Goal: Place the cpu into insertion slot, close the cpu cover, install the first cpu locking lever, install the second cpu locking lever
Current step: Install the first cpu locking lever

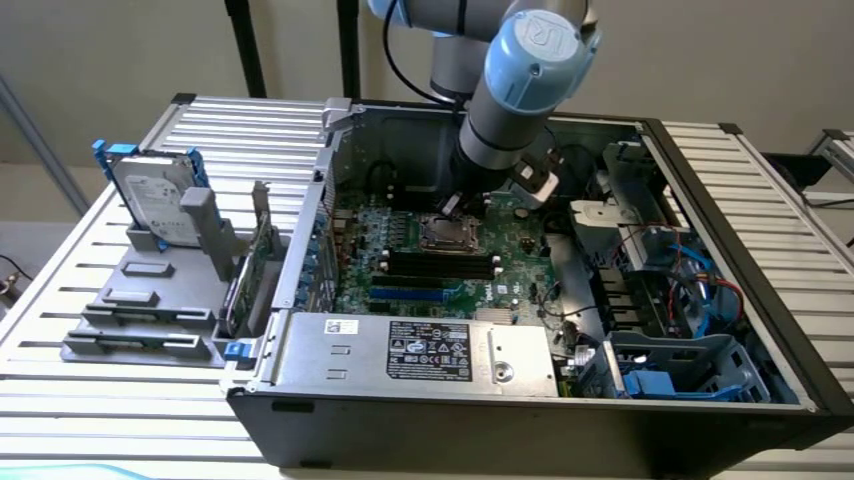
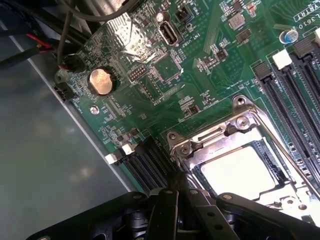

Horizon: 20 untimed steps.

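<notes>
Arm: I have it reaching down into the open PC case [image 1: 667, 420], which lies on its side on the slatted desk [image 1: 80, 400], toward the desk's far edge.

Jaws: the gripper [image 2: 182, 197] is in the wrist view as dark fingers [image 2: 162, 215] drawn close together, tips at the near corner of the socket frame. They look nearly closed with nothing between them, but I cannot tell for sure.

Cpu: the cpu [image 2: 240, 170] sits flat in the slot [image 1: 445, 232], its pale face showing through the window. I judge the placing done.

Cover: the cover [image 2: 220, 135] lies down over the chip, its silvery frame around the pale square. It looks closed.

Levers: a thin metal rod [image 2: 295, 167] runs along one side of the frame. I cannot tell whether either lever is latched.

Key relation: the socket lies just ahead of the fingertips, its nearest corner all but touching them. The frame's edges run diagonal to the fingers.

Board: green board [image 2: 150, 75], coin cell [image 2: 101, 81] well off from the socket, black memory slots [image 2: 295, 85] on its other side.
</notes>
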Available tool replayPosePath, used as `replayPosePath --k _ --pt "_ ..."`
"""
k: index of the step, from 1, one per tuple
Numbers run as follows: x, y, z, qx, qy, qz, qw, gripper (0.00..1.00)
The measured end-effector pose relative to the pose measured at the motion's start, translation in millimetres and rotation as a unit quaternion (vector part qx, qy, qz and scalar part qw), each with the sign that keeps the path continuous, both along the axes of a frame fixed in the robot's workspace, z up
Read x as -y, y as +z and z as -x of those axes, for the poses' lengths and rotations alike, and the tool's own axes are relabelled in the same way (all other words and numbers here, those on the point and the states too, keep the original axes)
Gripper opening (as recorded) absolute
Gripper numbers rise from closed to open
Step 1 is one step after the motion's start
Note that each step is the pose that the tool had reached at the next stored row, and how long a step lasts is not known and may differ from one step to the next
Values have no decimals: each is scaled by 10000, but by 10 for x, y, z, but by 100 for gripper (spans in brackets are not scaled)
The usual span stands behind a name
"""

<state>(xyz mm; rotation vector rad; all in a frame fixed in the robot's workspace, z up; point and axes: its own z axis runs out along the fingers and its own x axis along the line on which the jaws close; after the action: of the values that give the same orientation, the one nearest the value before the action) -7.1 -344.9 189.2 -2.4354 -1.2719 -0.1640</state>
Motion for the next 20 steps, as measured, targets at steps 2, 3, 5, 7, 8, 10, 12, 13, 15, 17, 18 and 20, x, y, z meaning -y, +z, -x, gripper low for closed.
replayPosePath --k 2,3,5,7,8,10,12,13,15,17,18,20 --pt "3 -5 -1 0 2 -30 10000 11" --pt "4 -6 -2 0 3 -47 10000 11" --pt "5 -7 -3 1 4 -93 10000 11" --pt "8 -3 -2 1 4 -107 9999 11" --pt "10 3 -3 0 4 -108 9999 11" --pt "19 20 -1 0 5 -108 9999 11" --pt "35 34 23 0 5 -108 9999 11" --pt "43 39 48 0 5 -107 9999 11" --pt "59 47 111 0 5 -107 9999 11" --pt "75 59 184 0 5 -108 9999 11" --pt "82 68 211 0 4 -107 9999 11" --pt "88 87 228 0 5 -108 9999 11"
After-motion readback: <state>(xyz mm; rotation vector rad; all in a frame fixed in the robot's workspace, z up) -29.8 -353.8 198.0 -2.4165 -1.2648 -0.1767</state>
